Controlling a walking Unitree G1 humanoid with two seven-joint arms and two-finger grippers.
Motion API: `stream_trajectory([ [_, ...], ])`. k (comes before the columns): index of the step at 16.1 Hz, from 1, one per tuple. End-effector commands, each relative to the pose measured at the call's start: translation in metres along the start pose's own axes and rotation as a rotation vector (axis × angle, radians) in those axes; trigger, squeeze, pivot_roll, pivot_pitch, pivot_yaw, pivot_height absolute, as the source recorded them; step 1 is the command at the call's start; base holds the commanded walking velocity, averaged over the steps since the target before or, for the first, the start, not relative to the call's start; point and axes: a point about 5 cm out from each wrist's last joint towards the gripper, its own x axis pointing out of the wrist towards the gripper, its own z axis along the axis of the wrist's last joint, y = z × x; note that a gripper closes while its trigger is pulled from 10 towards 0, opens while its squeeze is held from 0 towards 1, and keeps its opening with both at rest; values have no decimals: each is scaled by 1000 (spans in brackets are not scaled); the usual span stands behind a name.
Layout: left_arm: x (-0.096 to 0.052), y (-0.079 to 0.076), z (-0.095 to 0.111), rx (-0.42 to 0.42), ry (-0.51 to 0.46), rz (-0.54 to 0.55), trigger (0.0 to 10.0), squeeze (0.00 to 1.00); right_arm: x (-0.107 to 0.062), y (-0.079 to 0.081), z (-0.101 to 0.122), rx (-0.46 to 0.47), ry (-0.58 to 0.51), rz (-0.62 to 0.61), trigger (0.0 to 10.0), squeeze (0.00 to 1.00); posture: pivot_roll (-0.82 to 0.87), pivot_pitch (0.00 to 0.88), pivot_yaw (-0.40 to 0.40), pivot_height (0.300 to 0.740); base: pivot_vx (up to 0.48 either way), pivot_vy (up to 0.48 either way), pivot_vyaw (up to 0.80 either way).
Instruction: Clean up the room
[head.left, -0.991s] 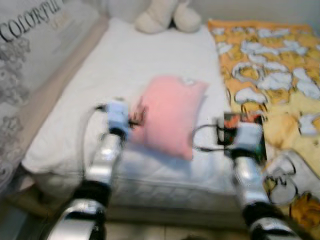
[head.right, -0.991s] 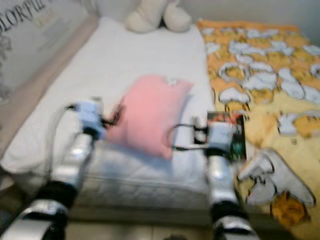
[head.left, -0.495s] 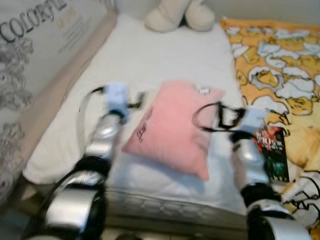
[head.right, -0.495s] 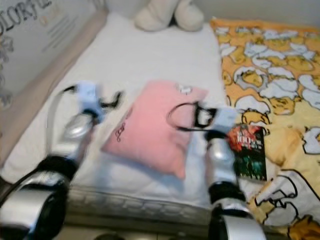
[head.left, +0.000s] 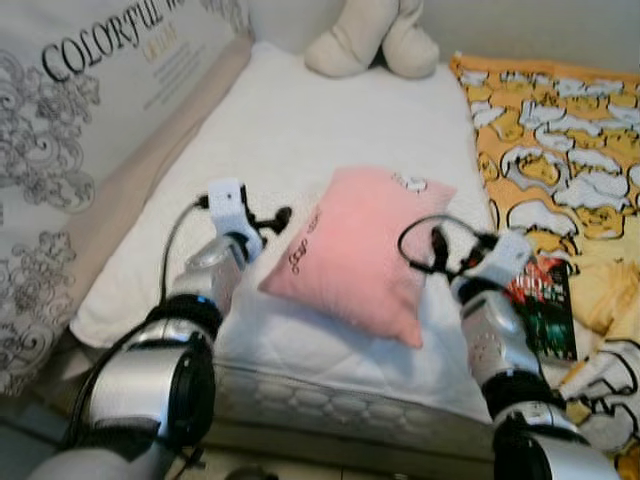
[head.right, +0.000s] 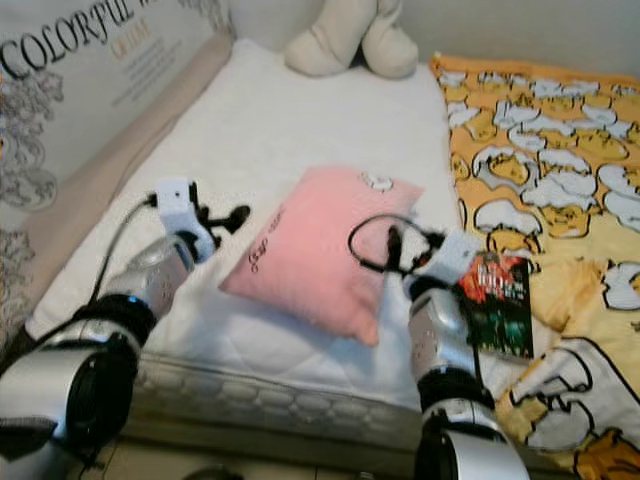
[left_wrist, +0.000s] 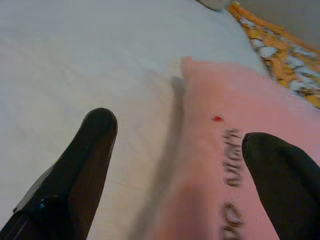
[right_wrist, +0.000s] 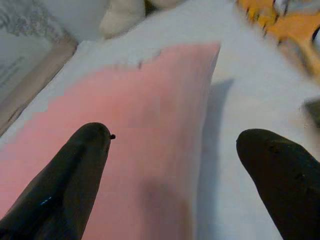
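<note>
A pink pillow (head.left: 362, 250) lies on the white bed (head.left: 330, 120), near its front edge. The left tool (left_wrist: 175, 165) hovers at the pillow's left edge, fingers spread wide, one over the sheet and one over the pillow. The right tool (right_wrist: 170, 165) hovers at the pillow's right edge, fingers likewise spread. Right of the pillow lie a dark book (head.left: 545, 305) and an orange patterned blanket (head.left: 560, 130). Beyond the pillow, at the far end of the bed, sits a cream plush toy (head.left: 375, 40).

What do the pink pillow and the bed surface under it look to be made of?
Pink pillow: soft matte fabric, likely cotton, plump with stuffing and printed lettering. Mattress cover: white quilted textile; stitched pattern shows along the near edge. Exact fibres can't be told.
</note>
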Motion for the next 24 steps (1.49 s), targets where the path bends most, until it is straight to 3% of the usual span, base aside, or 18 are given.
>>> stream_trajectory([
  [1,3,-9,6,-19,-2,-37,10000,0,2,3,-2,28,28,13,10000,0,11,0,15,740,0,0,0],
  [5,8,-30,3,-40,13,-136,10000,0,3,6,-12,95,81,2,10000,0,-8,20,36,740,0,0,0],
  [10,4,-30,-38,80,159,-100,10000,0,5,21,-20,137,111,35,10000,0,-53,62,46,740,0,0,0],
  [14,1,-42,-61,92,233,-137,10000,0,3,28,-31,176,155,49,10000,0,-52,61,43,740,0,0,0],
  [19,0,-54,-72,-5,258,-182,10000,0,4,39,-35,227,184,87,10000,0,-61,52,41,740,0,0,0],
  [20,0,-54,-72,-29,250,-190,0,0,4,39,-35,233,183,91,0,0,-64,52,41,740,0,0,0],
  [24,-3,-56,-78,-76,242,-220,0,0,1,32,-39,267,200,73,0,0,-75,62,40,740,0,0,0],
])
